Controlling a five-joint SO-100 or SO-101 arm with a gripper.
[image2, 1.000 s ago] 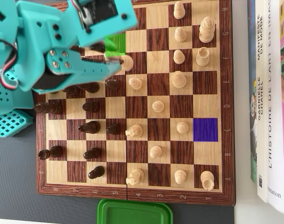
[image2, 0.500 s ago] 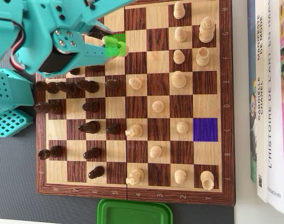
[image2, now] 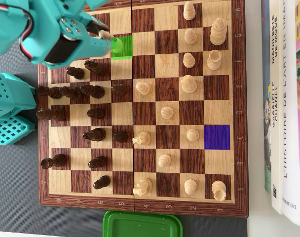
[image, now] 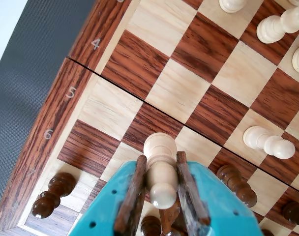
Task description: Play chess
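Over the chessboard (image2: 239,98): teal arm reaches in from the upper left of the overhead view, gripper (image: 159,196) near the board's top edge.
Gripper state: narrowed onto a pale pawn (image: 160,169), one finger pressed on each side of its stem, so the piece cannot tip while carried.
Pawn's place: over the green square (image2: 124,47), its base apparently just above the board at the dark square beyond the light one next to file mark 5 in the wrist view; whether it touches the wood I cannot tell.
Green square: probably marks a square of this move; the purple square (image2: 216,137) sits well apart, near the board's right edge.
Dark pieces (image2: 73,91): crowded just below the gripper, hence the approach from above.
Pale pieces (image2: 189,84): spread over the board's right half, clear of the arm.
Green lid (image2: 142,224): off the board's bottom edge, purpose unclear.
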